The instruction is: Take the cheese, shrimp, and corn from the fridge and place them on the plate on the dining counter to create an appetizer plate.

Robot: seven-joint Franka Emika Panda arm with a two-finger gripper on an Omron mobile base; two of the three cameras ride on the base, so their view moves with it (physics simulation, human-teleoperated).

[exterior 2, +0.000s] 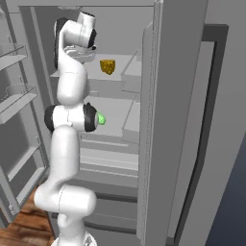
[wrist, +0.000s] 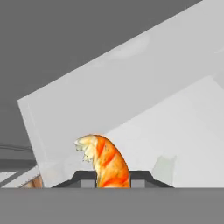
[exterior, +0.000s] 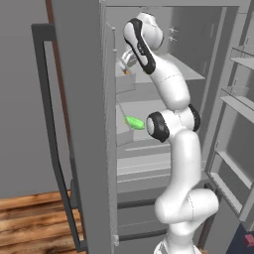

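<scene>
From the left base view, the arm is reaching high into the open fridge (exterior: pixel 163 74), its wrist bent over the upper shelf so the hand (exterior: pixel 127 69) is coming down on something small there. A speck of orange is showing right at the hand's tip, which I take to be the shrimp (exterior: pixel 127 72). Well below the hand, on a lower shelf, the corn (exterior: pixel 134 122) is lying, a bright green tapered oval, just to the left of the arm's elbow.

From the right base view, the arm is standing in front of the shelves and the wrist is hanging over the top shelf. The cheese (exterior 2: pixel 108 66) is sitting just beside the wrist, toward the door side of the same shelf: a yellow-orange wedge with darker pits, untouched. Beneath, the corn (exterior 2: pixel 101 118) is peeking out as a green tip from behind the elbow joint.

From the hand view, the shrimp (wrist: pixel 105 161) is rising straight up between the two dark finger tips, a curled orange body with paler stripes and a whitish frayed end at the top. The hand (wrist: pixel 113 179) is drawn nearly closed, its fingers pressing against both sides of the shrimp, so it appears to be gripping it. The pale shelf floor and back wall are stretching away beyond. I judge the shrimp is being taken first, with lifting out as the next move.
</scene>
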